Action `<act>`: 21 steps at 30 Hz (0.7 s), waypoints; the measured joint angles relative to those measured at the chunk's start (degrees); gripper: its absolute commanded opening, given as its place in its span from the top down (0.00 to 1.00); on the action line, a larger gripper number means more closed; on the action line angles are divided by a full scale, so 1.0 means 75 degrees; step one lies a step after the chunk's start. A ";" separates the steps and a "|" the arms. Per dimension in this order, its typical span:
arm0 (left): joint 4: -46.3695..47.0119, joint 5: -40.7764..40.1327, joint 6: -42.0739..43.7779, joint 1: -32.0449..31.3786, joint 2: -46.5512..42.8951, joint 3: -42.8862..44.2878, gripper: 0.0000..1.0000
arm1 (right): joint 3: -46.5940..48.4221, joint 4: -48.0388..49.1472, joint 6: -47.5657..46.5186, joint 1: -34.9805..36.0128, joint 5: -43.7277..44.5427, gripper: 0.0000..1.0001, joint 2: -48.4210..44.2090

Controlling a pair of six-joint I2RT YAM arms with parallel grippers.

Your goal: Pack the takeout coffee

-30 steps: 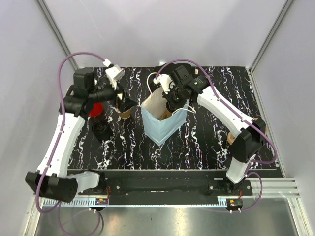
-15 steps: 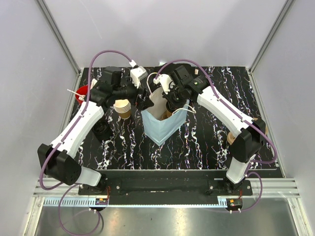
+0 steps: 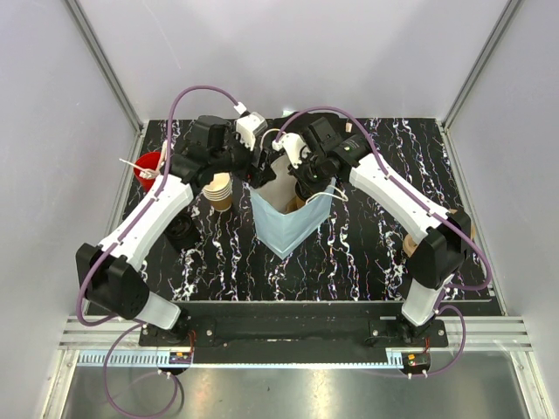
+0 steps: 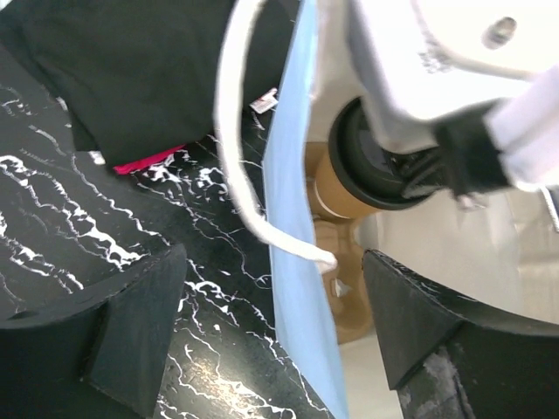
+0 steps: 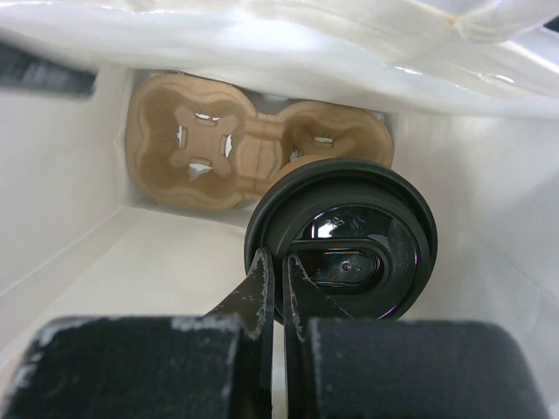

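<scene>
Near the table's (image 3: 367, 253) middle, in the bag (image 3: 284, 229), the takeout coffee (image 5: 345, 231) is pinched at its lid by the right gripper (image 5: 278, 288); the left gripper (image 4: 271, 321) is spread. The lid could be pulled off.

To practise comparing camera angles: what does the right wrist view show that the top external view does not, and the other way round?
Only the right wrist view plainly shows the cardboard cup carrier on the floor of the bag, and the right claw pinching the lid rim of the takeout coffee. Only the top view shows the stack of tan cups, the red cup of straws, the marbled table and the left arm. Both show the bag's white inside.
</scene>
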 measured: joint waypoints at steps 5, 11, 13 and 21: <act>0.0143 -0.0271 -0.0201 0.0000 0.0070 0.0000 0.39 | -0.0026 0.0000 -0.0009 0.0000 0.0000 1.00 0.0000; 0.0242 -0.0411 -0.0388 0.0000 0.0256 0.0000 0.47 | -0.0117 0.0000 -0.0015 0.0000 -0.0006 1.00 0.0000; 0.0256 -0.0443 -0.0437 0.0000 0.0306 0.0000 0.52 | -0.0122 0.0003 -0.0015 0.0000 -0.0026 1.00 0.0000; 0.0329 -0.0539 -0.0609 -0.0003 0.0356 0.0000 0.65 | -0.0160 0.0020 -0.0052 0.0000 -0.0055 1.00 0.0000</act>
